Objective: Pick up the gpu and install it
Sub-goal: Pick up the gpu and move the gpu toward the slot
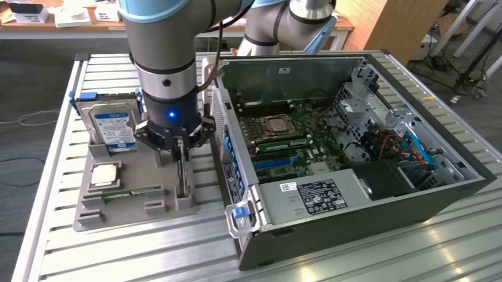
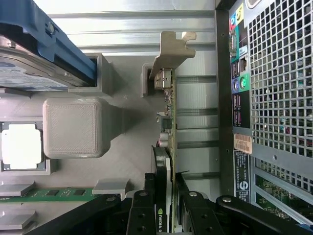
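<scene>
Fingers [image 2: 142, 213] of the gripper [image 1: 182, 154] press on both faces of the gpu [image 1: 183, 176], so we read the tool as clenched on the card, which stands on its long edge in a slot of the grey holder [image 1: 133, 176]. In the wrist view the gripper [image 2: 165, 215] straddles the cooler end of the gpu [image 2: 169, 110], and the silver bracket [image 2: 171, 51] at the card's far end sits beside a holder post. We find the tightest edge on the case side. In the exterior view the wall of the case [image 1: 353, 226] rises just at three o'clock of the gripper, with a narrow strip of slatted table [image 1: 117, 252] between holder rim and case. The wrist view shows that strip of table [image 2: 195, 127] between the card and the rear grille of the case [image 2: 279, 98]. On the card's other face the bare floor of the holder [image 2: 129, 122] lies open up to a square block [image 2: 73, 127]. In the exterior view the drive [image 1: 112, 124] stands upright at ten o'clock of the gripper, the cpu [image 1: 104, 175] lies at eight o'clock, and the memory stick [image 1: 117, 192] lies just at six o'clock of the cpu. The case lies on its side, open upward, its board [image 1: 290, 141] uncovered.
</scene>
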`<action>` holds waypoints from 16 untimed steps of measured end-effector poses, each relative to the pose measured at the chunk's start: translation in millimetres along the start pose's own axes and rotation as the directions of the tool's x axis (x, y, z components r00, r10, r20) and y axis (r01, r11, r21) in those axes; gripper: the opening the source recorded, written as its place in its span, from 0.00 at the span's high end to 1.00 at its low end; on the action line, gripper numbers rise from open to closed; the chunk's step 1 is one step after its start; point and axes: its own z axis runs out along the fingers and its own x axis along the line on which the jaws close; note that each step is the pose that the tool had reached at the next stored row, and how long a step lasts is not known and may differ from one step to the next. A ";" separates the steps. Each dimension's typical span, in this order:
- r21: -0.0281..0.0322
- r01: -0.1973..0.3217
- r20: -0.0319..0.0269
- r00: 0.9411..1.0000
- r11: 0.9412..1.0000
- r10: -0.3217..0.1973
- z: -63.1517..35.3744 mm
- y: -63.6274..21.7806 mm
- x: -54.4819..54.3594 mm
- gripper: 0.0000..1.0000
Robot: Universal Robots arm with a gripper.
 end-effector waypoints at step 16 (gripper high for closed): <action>0.000 0.000 0.000 1.000 1.000 0.000 -59.5 2.7 -1.4 0.73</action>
